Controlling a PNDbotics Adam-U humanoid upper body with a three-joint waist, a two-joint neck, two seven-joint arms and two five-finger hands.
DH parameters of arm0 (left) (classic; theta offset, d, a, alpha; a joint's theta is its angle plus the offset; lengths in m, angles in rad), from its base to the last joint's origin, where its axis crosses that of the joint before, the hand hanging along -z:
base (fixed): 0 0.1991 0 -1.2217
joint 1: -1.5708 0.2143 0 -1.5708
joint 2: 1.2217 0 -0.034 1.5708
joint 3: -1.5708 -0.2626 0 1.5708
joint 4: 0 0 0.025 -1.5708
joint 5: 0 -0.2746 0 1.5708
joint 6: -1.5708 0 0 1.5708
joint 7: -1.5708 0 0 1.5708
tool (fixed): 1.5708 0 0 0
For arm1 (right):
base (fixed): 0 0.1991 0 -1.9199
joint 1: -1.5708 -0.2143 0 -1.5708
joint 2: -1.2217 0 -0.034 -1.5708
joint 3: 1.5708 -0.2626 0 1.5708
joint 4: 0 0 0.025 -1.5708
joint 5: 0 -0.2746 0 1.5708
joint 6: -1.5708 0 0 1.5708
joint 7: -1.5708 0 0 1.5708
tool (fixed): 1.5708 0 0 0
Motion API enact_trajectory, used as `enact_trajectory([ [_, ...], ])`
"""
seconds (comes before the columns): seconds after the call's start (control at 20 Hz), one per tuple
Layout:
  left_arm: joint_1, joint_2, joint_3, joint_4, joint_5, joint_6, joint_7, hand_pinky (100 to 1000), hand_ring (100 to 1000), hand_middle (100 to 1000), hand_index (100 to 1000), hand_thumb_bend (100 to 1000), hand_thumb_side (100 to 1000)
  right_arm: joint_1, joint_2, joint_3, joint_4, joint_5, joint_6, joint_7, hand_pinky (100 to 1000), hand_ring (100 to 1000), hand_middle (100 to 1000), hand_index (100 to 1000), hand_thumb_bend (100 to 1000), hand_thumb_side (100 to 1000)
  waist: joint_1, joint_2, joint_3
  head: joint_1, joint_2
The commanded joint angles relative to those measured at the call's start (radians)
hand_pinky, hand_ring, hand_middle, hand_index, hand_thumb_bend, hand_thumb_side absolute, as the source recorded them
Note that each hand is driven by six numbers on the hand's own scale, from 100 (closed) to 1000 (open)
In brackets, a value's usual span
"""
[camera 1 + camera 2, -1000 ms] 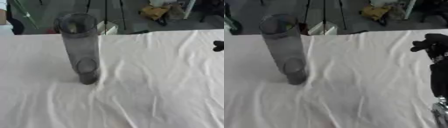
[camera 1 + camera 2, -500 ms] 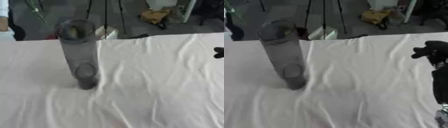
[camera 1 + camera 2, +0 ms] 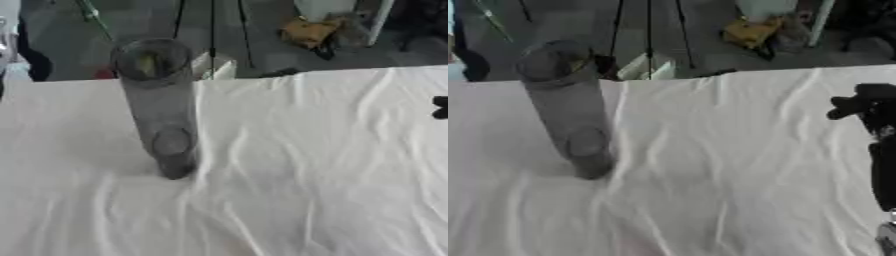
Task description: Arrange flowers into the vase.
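1. I see my right hand (image 3: 866, 102) at the right edge of my view. It is black and raised over the counter with the wrinkled white cloth (image 3: 728, 165) on it. It holds nothing that I can see.
2. I cannot tell if the fingers of that hand are apart or together. They look like one dark lump from here.
3. My left hand does not show at all.
4. The tall, clear, grey glass tube vase (image 3: 162, 105) stands upright on the cloth, well apart from my right hand and off to its left, a little closer to me.
5. I see no flowers on the counter, and I cannot make out a stem inside the vase. So I think the job has hardly started.
6. What could go wrong: the vase is tall and thin, so I think it would tip easily. If my arm swings across and bumps the top, it may fall and roll.
7. The cloth is loose and full of folds. If my hand drags on it, the cloth could pull the vase along and knock it over.
8. The mouth of the vase is wide, but a stem that comes in crooked could hit the rim and push the vase.
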Motion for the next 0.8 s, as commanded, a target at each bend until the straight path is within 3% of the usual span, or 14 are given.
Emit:
enact_trajectory([
  [0.05,-0.032,0.001,-0.005,-0.008,0.007,0.000,0.008,100,100,100,100,244,718,-0.009,-0.018,-0.001,-0.020,-0.003,0.000,0.004,745,544,529,711,100,1000,0.010,-0.028,-0.002,0.006,-0.005],
  [0.8,-0.033,-0.015,-0.023,-0.032,0.013,0.002,0.013,100,100,100,100,234,725,-0.014,-0.015,0.000,-0.020,-0.004,0.003,0.008,745,543,527,710,100,1000,0.012,-0.021,-0.012,0.020,-0.004],
])
